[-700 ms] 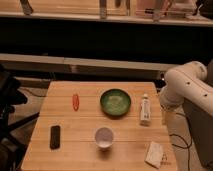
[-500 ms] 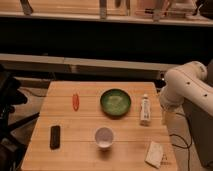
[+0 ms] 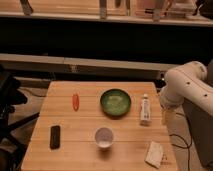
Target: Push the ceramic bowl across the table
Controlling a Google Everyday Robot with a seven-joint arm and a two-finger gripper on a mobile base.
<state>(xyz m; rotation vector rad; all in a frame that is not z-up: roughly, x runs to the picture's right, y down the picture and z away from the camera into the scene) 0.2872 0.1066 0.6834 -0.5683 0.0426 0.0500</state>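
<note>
The gripper cannot be picked out: it is lost behind or below the white bulk of the arm [image 3: 186, 86], which stands off the right edge of the table [image 3: 80, 125] and is cut by the right border. Its fingers stand wide and hold nothing. A pale part hangs down from the arm just beside the table's right edge, but what it is I cannot tell.

The ceramic bowl [image 3: 115, 102] sits upright on the far half of the table, a little right of the middle, well apart from the arm and touched by nothing. What lies inside it beyond pale speckled green is hard to make out.

Just right of the bowl lies a white tube [image 3: 145, 110], lengthwise from far to near. Left of the bowl is a small orange-red thing [image 3: 75, 101], too blurred to name. Nearer stands a white cup [image 3: 104, 136], with a dark flat oblong [image 3: 55, 136] off to its left. A pale crumpled packet [image 3: 154, 153] lies at the near right corner.

The table is light wood, planks running left to right with darker seams. A black frame [image 3: 10, 100], cut off, stands at the left. Behind the table runs a low pale ledge [image 3: 100, 64] under a dark band, and a lit counter [image 3: 100, 17] crosses the top. A dark cable [image 3: 182, 140] lies on the floor at the right
</note>
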